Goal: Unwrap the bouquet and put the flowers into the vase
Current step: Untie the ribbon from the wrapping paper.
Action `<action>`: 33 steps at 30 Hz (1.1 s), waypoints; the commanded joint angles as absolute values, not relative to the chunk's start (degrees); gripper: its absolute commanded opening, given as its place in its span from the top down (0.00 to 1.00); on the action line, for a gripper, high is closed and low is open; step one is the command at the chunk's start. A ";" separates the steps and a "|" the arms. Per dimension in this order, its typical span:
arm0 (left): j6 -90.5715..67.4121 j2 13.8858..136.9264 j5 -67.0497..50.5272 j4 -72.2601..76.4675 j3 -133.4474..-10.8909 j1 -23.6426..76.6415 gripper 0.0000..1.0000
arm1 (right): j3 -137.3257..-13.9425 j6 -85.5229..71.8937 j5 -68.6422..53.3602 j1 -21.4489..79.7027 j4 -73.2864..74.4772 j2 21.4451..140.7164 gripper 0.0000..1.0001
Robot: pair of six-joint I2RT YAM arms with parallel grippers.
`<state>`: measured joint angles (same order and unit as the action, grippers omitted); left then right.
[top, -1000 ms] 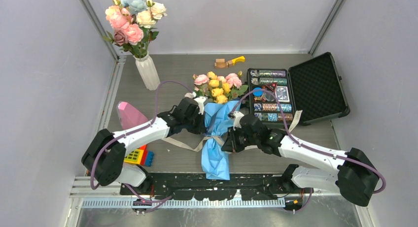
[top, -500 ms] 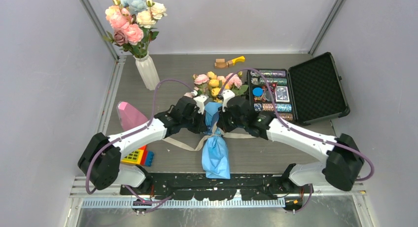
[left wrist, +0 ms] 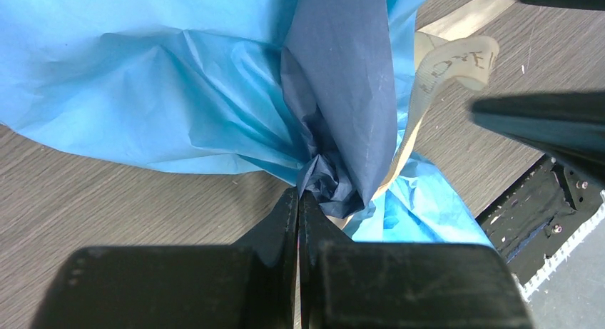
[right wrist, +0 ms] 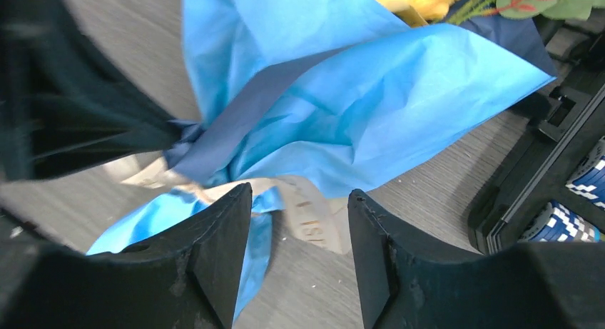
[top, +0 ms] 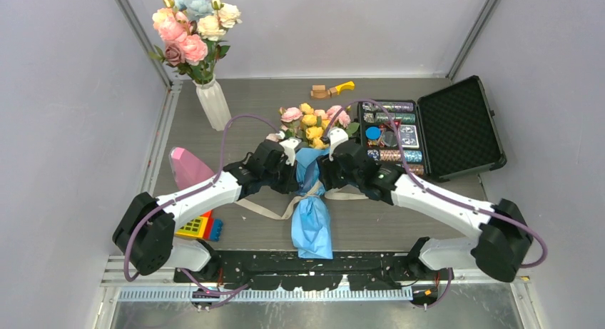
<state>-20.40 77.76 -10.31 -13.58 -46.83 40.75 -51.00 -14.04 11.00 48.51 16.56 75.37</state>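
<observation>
The bouquet lies along the middle of the table, its twisted light-blue paper tail pointing at the near edge and its heads at the far side. A cream ribbon cinches its waist, the loose ends trailing over the table to either side. Left of the tail, near the left arm's base, sits a stack of coloured toy bricks, and beyond it a pink cone-shaped block. The left gripper is closed tight, its tips pressed against the gathered dark-blue knot of paper at the waist; whether a fold is caught between them cannot be told. The right gripper faces it from the other side with its fingers spread apart, astride the ribbon and the lower paper and gripping nothing. Just past both wrists the flowers poke out of the wrap, yellow and pink. To their right an open black case holds poker chips. At the far left stands the vase, already carrying bigger pink, white and pale-blue blooms. A small wooden piece with a yellow part lies by the far edge.
</observation>
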 commanded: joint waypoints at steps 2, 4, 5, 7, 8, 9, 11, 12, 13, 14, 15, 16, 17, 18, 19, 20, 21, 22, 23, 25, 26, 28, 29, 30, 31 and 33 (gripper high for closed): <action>-20.70 76.65 -8.80 -13.60 -48.21 40.46 1.00 | -51.15 -11.67 0.08 48.52 19.64 66.10 0.42; -21.11 76.94 -8.81 -13.86 -48.56 40.45 1.00 | -51.37 -11.87 -5.31 48.58 20.69 64.41 0.42; -21.29 77.06 -8.73 -13.93 -48.60 40.43 1.00 | -51.51 -11.96 -7.09 48.64 20.85 63.96 0.43; -21.57 77.31 -8.55 -13.89 -48.61 40.43 1.00 | -51.91 -12.21 -11.42 48.80 21.44 64.48 0.51; -21.72 77.33 -8.49 -13.84 -48.60 40.41 1.00 | -52.07 -12.21 -13.51 49.00 21.36 64.93 0.53; -21.85 77.41 -8.49 -13.76 -48.60 40.35 1.00 | -52.05 -12.17 -14.14 49.20 21.09 66.07 0.55; -22.09 77.43 -8.61 -13.67 -48.60 40.36 1.00 | -52.19 -11.36 -14.79 49.85 20.47 68.32 0.57; -22.12 77.42 -8.73 -13.63 -48.60 40.34 1.00 | -52.42 -11.09 -14.73 50.26 20.26 69.14 0.57; -22.22 77.45 -8.87 -13.55 -48.60 40.39 1.00 | -52.58 -10.55 -14.70 50.44 20.10 70.72 0.58; -22.23 77.51 -8.99 -13.47 -48.67 40.35 1.00 | -52.65 -10.24 -14.46 50.75 19.66 71.40 0.59; -22.24 77.67 -9.18 -13.58 -48.75 40.32 1.00 | -52.56 -9.68 -14.14 50.87 18.96 72.54 0.59; -22.24 77.96 -9.29 -13.74 -48.89 40.27 1.00 | -52.27 -9.41 -13.88 50.95 18.49 73.01 0.59; -22.24 78.18 -9.43 -13.91 -49.01 40.26 1.00 | -52.15 -8.90 -13.36 50.96 17.74 73.80 0.59; -22.24 78.40 -9.55 -14.11 -49.16 40.25 1.00 | -52.17 -8.58 -13.18 50.97 17.48 74.74 0.59; -22.28 78.50 -9.65 -14.21 -49.21 40.25 1.00 | -52.28 -8.03 -12.94 50.97 17.09 75.21 0.59; -22.27 78.63 -9.73 -14.30 -49.29 40.25 1.00 | -52.58 -7.80 -12.89 50.98 17.03 76.15 0.59; -22.32 78.66 -9.84 -14.32 -49.31 40.28 1.00 | -52.70 -7.38 -12.74 50.98 16.74 76.57 0.59; -22.32 78.57 -9.84 -14.33 -49.38 40.26 1.00 | -52.79 -7.16 -12.65 50.98 16.50 77.37 0.59; -22.32 78.45 -9.84 -14.33 -49.39 40.25 1.00 | -52.81 -6.78 -12.39 50.98 16.21 77.71 0.59; -22.32 78.29 -9.80 -14.48 -49.44 40.28 1.00 | -52.90 -6.16 -11.76 50.98 16.09 78.66 0.59; -22.28 78.19 -9.77 -14.50 -49.48 40.26 1.00 | -52.91 -5.98 -11.50 50.98 16.13 79.08 0.60; -22.24 78.21 -9.76 -14.67 -49.48 40.19 1.00 | -52.91 -5.56 -10.91 50.98 15.98 79.55 0.60; -22.24 78.18 -9.76 -14.68 -49.41 40.17 1.00 | -52.91 -5.37 -10.66 50.98 15.71 79.63 0.60; -22.24 78.26 -9.80 -14.74 -49.40 40.17 1.00 | -52.95 -5.32 -10.52 50.98 15.50 79.81 0.60; -22.24 78.25 -9.84 -14.76 -49.39 40.17 1.00 | -52.98 -5.35 -10.25 51.00 15.02 79.94 0.60; -22.24 78.38 -9.93 -14.77 -49.44 40.22 1.00 | -53.04 -5.23 -9.63 51.05 14.23 80.38 0.60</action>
<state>-22.13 78.52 -9.65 -14.85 -47.13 40.69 -50.92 -6.76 -11.20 50.68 17.87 79.92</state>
